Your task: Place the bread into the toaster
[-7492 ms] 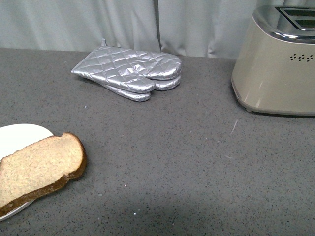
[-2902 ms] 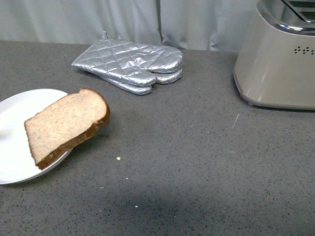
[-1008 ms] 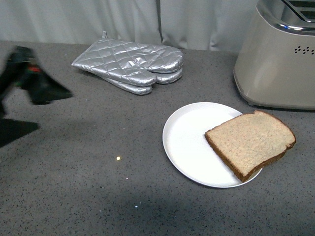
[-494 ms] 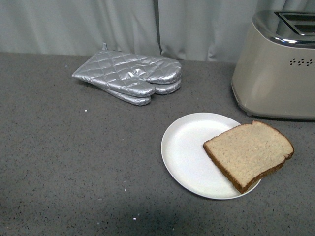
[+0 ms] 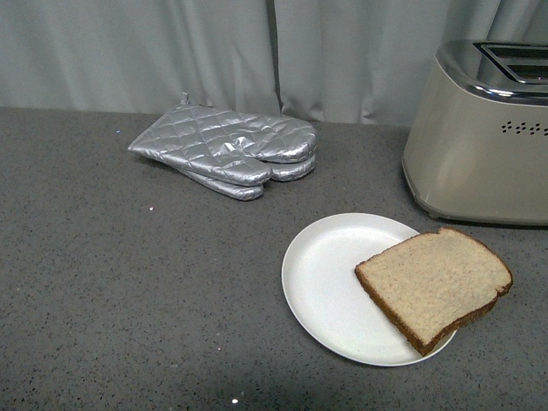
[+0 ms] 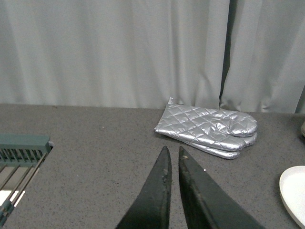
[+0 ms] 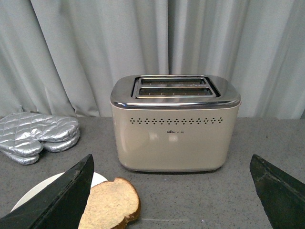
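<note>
1. Toaster [image 5: 479, 145]: beige box w/ shiny chrome top and two long slots, standing upright on the grey speckled worktop [image 5: 128, 282], close to the grey curtain [image 5: 171, 51] at the back. There is a row of small vent holes under the chrome edge.
2. Bread [image 5: 432, 287]: one brown slice w/ dark crust, lying flat just in front of the toaster on the robot's side, not touching it. It isn't in a slot.
3. The slice sits on a white plate [image 5: 330, 282], on the part of the plate nearest the toaster. Its domed end and one corner hang out over the plate's rim.
4. The plate is in front of the toaster and a bit to its left, near it but apart.
5. Silver quilted oven mitts [image 5: 227, 150]: a stacked pair, well left of the toaster and back by the curtain, thumbs pointing toward the toaster.
6. Left gripper [image 6: 173, 149]: black fingers almost together w/ a slim gap, nothing between them, above bare worktop on the mitts' side, well apart from the toaster.
7. Right gripper [image 7: 171, 157]: fingers [image 7: 71, 195] spread wide and holding nothing, facing the toaster's long side, w/ bread and plate below.
8. Grey-green slatted rack [image 6: 21, 148]: left wrist view only, beyond the mitts from the toaster.
</note>
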### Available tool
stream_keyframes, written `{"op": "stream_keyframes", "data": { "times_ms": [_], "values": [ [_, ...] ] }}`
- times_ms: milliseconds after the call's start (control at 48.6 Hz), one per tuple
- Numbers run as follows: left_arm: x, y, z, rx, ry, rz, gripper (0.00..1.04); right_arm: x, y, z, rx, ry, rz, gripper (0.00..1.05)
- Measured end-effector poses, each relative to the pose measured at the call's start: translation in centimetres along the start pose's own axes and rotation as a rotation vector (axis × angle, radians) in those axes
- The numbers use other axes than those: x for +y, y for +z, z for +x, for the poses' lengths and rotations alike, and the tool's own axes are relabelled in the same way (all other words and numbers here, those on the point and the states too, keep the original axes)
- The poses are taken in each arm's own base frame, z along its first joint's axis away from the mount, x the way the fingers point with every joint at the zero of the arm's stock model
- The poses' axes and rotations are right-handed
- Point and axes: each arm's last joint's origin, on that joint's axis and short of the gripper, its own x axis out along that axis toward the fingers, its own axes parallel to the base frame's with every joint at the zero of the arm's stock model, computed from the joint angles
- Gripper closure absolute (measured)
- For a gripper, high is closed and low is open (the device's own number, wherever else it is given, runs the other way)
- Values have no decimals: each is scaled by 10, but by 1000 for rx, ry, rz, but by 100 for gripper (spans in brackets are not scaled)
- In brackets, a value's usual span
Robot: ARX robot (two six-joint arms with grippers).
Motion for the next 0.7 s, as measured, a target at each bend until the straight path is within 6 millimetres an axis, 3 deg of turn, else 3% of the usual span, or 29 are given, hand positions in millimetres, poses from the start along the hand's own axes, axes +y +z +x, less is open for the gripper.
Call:
{"op": "stream_keyframes", "data": {
  "times_ms": [41,700],
  "values": [
    [0,0,0,2,0,-2,101,0,0,0,0,0,0,9],
    [0,-3,-15,9,-1,-2,101,0,0,0,0,0,0,9]
  ]
}}
